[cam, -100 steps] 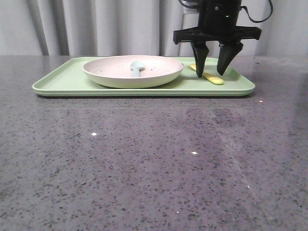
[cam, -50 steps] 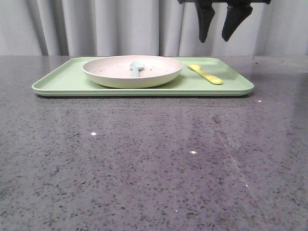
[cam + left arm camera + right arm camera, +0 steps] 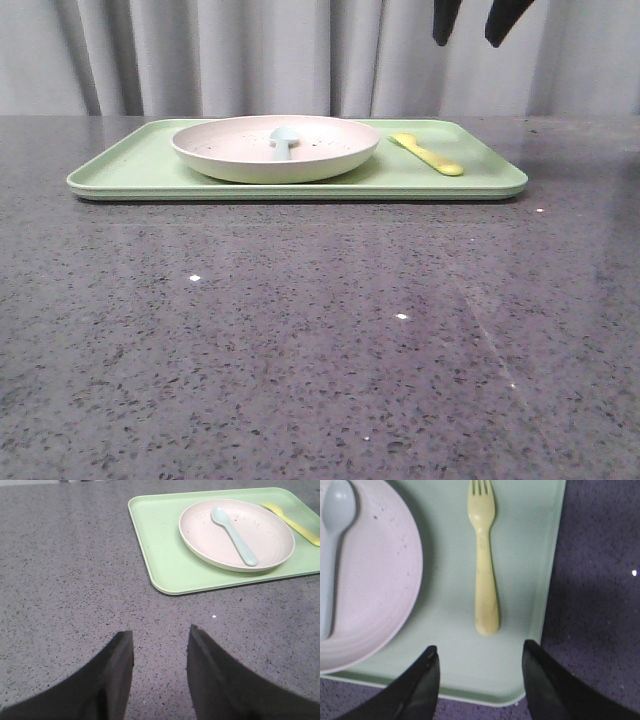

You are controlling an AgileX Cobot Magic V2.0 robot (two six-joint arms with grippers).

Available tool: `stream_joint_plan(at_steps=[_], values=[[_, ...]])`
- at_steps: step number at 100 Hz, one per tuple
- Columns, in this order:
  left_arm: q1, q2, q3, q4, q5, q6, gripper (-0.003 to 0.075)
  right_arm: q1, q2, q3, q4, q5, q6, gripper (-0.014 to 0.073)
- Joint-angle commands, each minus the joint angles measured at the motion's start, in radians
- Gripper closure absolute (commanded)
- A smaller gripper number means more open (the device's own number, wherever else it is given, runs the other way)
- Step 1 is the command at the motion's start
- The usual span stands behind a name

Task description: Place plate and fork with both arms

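The speckled pale-pink plate [image 3: 240, 155] [image 3: 265, 540] [image 3: 375, 590] rests on the light-green tray [image 3: 140, 165], a pale blue spoon [image 3: 285, 140] [image 3: 235, 530] lying in it. To the plate's right the yellow fork [image 3: 430, 155] [image 3: 484, 565] [image 3: 295, 522] lies flat on the tray. My right gripper [image 3: 470, 40] [image 3: 481, 652] hangs open high above the fork, holding nothing. My left gripper [image 3: 160, 635] is open over bare tabletop, short of the tray, and does not show in the front view.
The grey speckled tabletop [image 3: 320, 340] spreads in front of the tray. A grey curtain [image 3: 250, 55] hangs behind the table. The tray's right edge [image 3: 547, 595] lies close to the fork.
My right gripper has risen straight up from around the fork, open and empty, until only its fingertips show at the top. The fork stays on the tray.
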Motion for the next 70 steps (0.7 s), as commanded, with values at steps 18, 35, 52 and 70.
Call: stream_joint_plan(at_steps=[18, 35, 52, 70], values=[[-0.007, 0.002, -0.029, -0.002, -0.089, -0.036, 0.0461, -0.004, -0.249, 0.228, -0.008, -0.051, -0.010, 0.0201], [-0.007, 0.002, -0.029, -0.002, -0.089, -0.036, 0.0461, -0.004, -0.399, 0.417, -0.008, -0.183, -0.010, 0.0201], [-0.007, 0.002, -0.029, -0.002, -0.089, -0.036, 0.0461, -0.004, -0.544, 0.578, -0.008, -0.276, -0.010, 0.0201], [-0.007, 0.002, -0.029, -0.002, -0.091, -0.036, 0.0461, -0.004, -0.676, 0.718, -0.017, -0.333, -0.010, 0.0270]])
